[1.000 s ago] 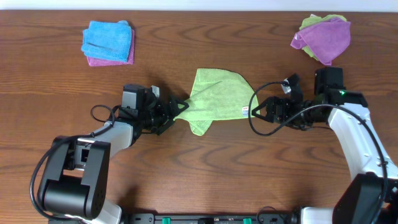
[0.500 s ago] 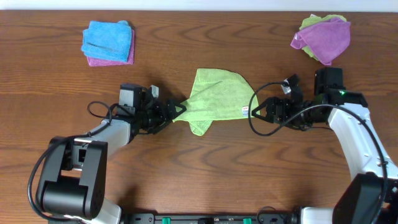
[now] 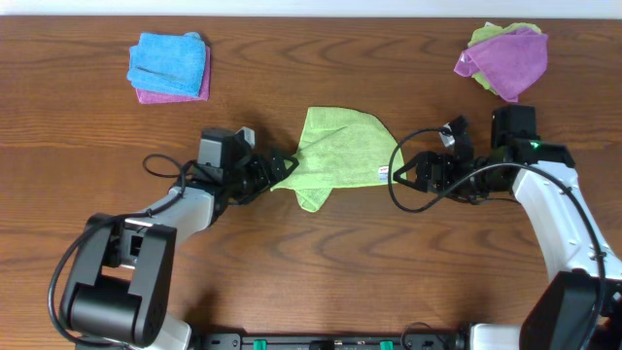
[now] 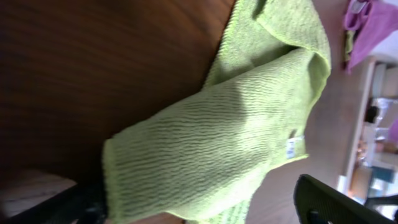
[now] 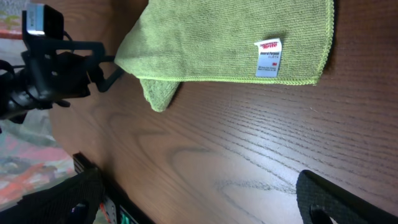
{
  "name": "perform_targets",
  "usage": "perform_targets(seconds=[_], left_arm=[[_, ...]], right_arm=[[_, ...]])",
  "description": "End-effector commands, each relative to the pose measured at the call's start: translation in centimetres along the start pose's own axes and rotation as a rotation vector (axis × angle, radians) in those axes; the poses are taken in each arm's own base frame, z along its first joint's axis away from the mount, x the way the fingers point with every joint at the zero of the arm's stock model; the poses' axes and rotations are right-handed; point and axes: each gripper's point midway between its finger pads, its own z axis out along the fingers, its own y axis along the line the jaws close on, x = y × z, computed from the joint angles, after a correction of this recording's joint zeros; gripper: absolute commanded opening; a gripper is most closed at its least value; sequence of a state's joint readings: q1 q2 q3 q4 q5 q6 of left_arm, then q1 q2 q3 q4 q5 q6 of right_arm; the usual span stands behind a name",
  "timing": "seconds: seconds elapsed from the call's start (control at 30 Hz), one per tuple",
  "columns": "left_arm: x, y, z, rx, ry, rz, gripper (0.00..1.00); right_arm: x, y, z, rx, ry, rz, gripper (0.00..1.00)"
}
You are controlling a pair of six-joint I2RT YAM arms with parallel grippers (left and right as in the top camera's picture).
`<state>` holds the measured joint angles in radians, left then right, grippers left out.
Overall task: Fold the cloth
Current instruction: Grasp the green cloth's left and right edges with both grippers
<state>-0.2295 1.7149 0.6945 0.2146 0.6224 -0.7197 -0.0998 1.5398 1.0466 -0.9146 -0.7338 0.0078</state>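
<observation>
Dark wood desk, cloth bunched mid-desk between my arms, left gripper jaws open around just its tip, right gripper jaws spread and off its near edge, so I reckon any pull slips that corner or drags the whole thing lopsided.

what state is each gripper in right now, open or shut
left gripper: open around the left corner of the cloth.
right gripper: open, holding nothing, just off the cloth's tag edge.
</observation>
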Motion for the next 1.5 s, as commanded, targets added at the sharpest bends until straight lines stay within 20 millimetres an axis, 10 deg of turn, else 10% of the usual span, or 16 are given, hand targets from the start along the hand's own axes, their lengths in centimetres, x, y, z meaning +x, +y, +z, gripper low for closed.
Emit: perform_targets(seconds=[0.0,0.17,0.33,1.47], left_arm=[[1.3,3.4,0.8,-0.122,0.004,-0.057,0.83],[1.4,3.4,0.8,-0.121,0.004,-0.079,0.65],[1.7,3.0,0.8,-0.099,0.023,-0.109,0.06],[3.4,-0.9,0.6,0.105,0.161,-0.085,0.06]], right_arm=[[-0.2,0.4,-0.5,-0.025,-0.019,0.003,0.99],[-0.2,0.3,-0.5,-0.019,-0.020,0.002,0.99],[-0.2,-1.4,-0.5,0.074,-0.019,0.004,0.99],[-1.4,-6.7,6.0,0.060,-0.267,0.142,0.88]])
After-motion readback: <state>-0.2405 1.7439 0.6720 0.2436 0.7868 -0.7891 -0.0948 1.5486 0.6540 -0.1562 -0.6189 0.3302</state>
